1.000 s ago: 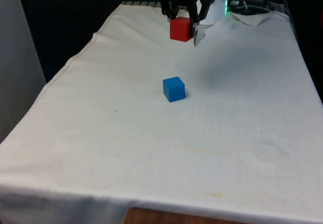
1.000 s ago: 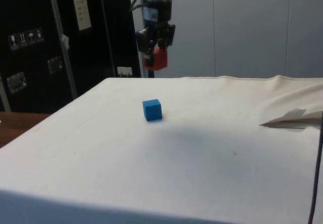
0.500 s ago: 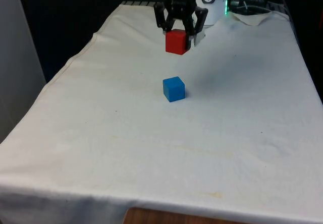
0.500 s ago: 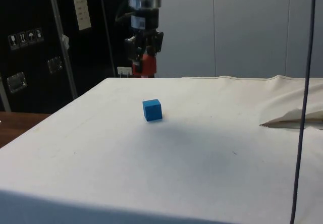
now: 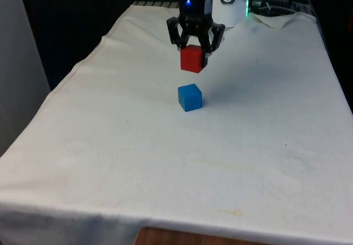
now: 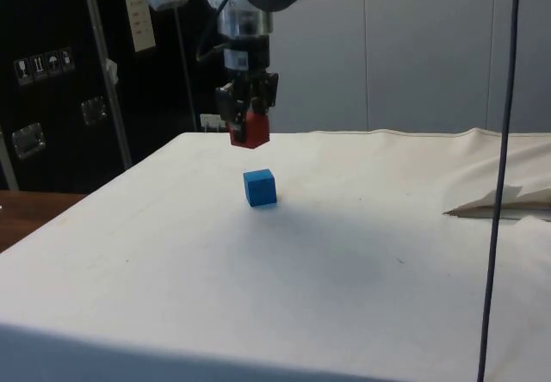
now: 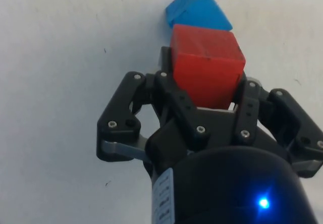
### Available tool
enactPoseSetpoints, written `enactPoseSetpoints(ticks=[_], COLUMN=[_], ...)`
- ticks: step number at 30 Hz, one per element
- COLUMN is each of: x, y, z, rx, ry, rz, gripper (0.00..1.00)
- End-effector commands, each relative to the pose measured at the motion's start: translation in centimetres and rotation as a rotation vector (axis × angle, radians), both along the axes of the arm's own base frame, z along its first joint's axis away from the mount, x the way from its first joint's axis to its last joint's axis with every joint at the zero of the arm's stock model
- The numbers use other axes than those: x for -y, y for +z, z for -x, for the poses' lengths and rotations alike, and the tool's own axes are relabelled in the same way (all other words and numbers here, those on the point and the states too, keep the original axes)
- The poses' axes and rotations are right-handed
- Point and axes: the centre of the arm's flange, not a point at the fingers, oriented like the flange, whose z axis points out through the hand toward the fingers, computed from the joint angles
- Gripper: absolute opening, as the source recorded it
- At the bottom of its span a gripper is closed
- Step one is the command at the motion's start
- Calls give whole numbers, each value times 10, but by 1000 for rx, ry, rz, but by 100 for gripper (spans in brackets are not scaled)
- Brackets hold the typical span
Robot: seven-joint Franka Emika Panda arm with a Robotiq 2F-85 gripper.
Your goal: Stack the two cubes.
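1. End effector (image 5: pixel 194 51) clamped on red cube (image 5: pixel 192 58), held in air w/ no contact below.
2. Blue cube (image 5: pixel 190 97) sits on desk (image 5: pixel 110 162), just below red cube, apart.

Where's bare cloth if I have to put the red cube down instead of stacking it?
Most of the cloth is bare: the near half toward the front edge, and both sides of the blue cube. The only crowded spot is at that cube, where the gripper holds the red cube above it.
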Motion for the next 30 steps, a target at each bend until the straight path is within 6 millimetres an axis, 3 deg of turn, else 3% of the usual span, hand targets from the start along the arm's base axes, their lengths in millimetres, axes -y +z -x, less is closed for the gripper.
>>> enactPoseSetpoints(ticks=[1, 19, 30], x=[-1, 12, 15], y=[-4, -46, -59], z=[0, -2, -5], rx=[5, 2, -3], ry=[6, 19, 21], rz=[-14, -15, -12], gripper=[1, 1, 1])
